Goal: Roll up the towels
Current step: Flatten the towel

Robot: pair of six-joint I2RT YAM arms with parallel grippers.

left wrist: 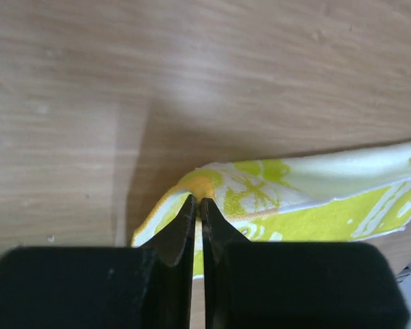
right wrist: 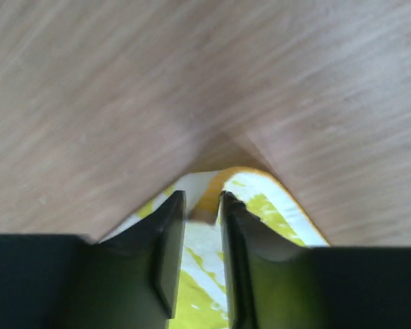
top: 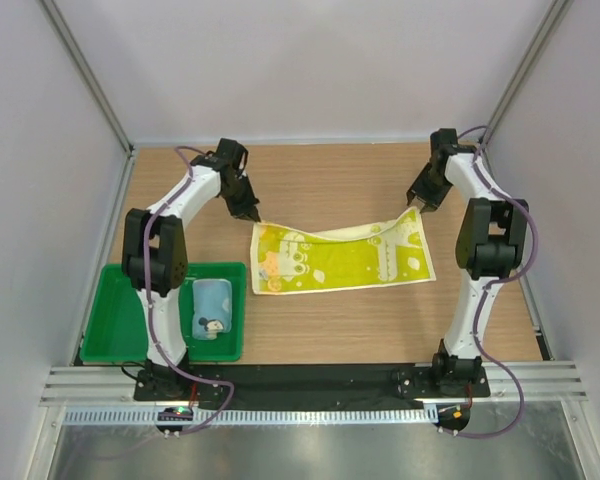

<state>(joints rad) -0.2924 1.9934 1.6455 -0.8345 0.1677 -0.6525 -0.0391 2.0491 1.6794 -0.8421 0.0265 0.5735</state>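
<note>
Overhead view, two wrist close-ups, shared towel

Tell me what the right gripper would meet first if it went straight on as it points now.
The right gripper would most likely meet the yellow towel corner first, then the table.

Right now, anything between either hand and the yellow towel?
Nothing visible. The left hand is shut on the yellow towel's far-left corner; the right hand straddles its far-right corner, slightly open.

yel towel x1 | blue towel x1 | grn tray x1 | arms x2
</note>
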